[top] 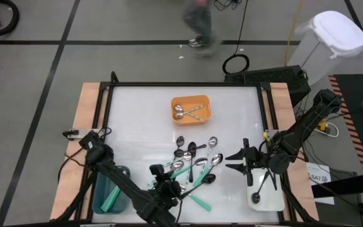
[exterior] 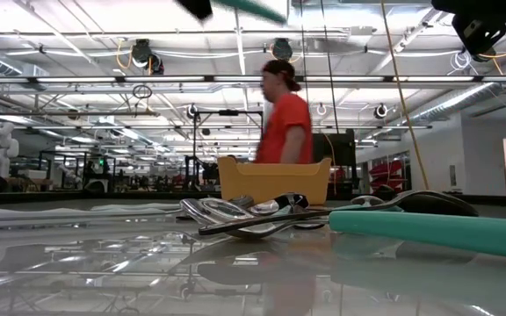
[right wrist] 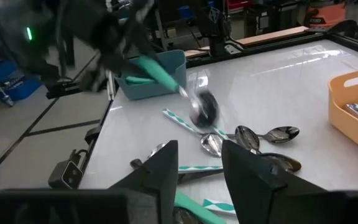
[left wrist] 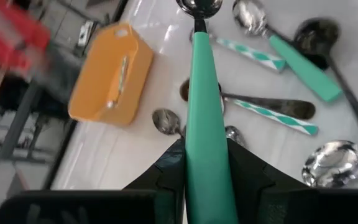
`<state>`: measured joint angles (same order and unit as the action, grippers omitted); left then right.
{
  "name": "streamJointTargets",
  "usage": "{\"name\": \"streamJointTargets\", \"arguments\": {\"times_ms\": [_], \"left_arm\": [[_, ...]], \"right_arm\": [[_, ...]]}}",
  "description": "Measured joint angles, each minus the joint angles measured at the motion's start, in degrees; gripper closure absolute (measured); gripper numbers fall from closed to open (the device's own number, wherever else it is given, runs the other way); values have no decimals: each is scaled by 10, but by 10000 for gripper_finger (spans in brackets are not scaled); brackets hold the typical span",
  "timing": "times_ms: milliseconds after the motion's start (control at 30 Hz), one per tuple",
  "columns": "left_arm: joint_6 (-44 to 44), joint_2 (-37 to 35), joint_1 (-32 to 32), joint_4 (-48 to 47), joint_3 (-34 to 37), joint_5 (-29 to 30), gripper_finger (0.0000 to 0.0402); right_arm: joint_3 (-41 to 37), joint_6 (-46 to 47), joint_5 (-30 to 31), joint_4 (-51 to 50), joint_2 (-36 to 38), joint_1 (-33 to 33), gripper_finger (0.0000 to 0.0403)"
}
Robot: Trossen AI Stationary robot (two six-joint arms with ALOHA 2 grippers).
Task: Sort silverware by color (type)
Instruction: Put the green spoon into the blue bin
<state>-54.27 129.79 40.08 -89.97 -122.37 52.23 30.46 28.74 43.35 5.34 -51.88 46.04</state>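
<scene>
Glossy white table (top: 137, 120) with wooden side strips, standing on grey floor crossed by dark lines. Behind it, a wide workshop hall with ceiling lights; person in an orange shirt (exterior: 286, 123) passing. Orange tray (top: 191, 108) holding silver spoons at the far middle, teal tray (top: 109, 192) front left, white tray (top: 266, 197) front right. Spoon pile (top: 197, 161) mid-table. Left gripper (left wrist: 207, 165) raised, fingers pinching a teal-handled spoon (left wrist: 205, 112). Right gripper (right wrist: 197, 162) beside the pile, fingers spread, empty.
</scene>
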Motion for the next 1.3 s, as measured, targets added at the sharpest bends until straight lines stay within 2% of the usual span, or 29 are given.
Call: {"name": "streamJointTargets", "arguments": {"times_ms": [200, 367, 567, 933, 1000, 1100, 1200, 1300], "left_arm": [[43, -90, 19, -1, 3, 46, 322], [35, -145, 43, -1, 3, 42, 322], [10, -152, 90, -1, 3, -1, 322], [-110, -183, 215, 1, 14, 3, 322], [-142, -201, 228, 0, 44, 3, 322], [-219, -247, 242, 0, 132, -19, 322], [-329, -307, 254, -1, 246, -67, 322], [-462, -357, 283, -2, 341, -82, 322]], "right_arm": [[0, 7, -1, 0, 0, 0, 282], [0, 15, -4, 0, 0, 8, 282], [0, 11, -4, 0, 0, 16, 282], [0, -4, -1, 8, 0, 16, 282], [0, -17, -1, 17, 0, 13, 282], [0, -38, 0, 40, 0, 8, 282], [0, -54, -1, 56, 0, 4, 282], [0, -62, -1, 59, 0, 4, 282]]}}
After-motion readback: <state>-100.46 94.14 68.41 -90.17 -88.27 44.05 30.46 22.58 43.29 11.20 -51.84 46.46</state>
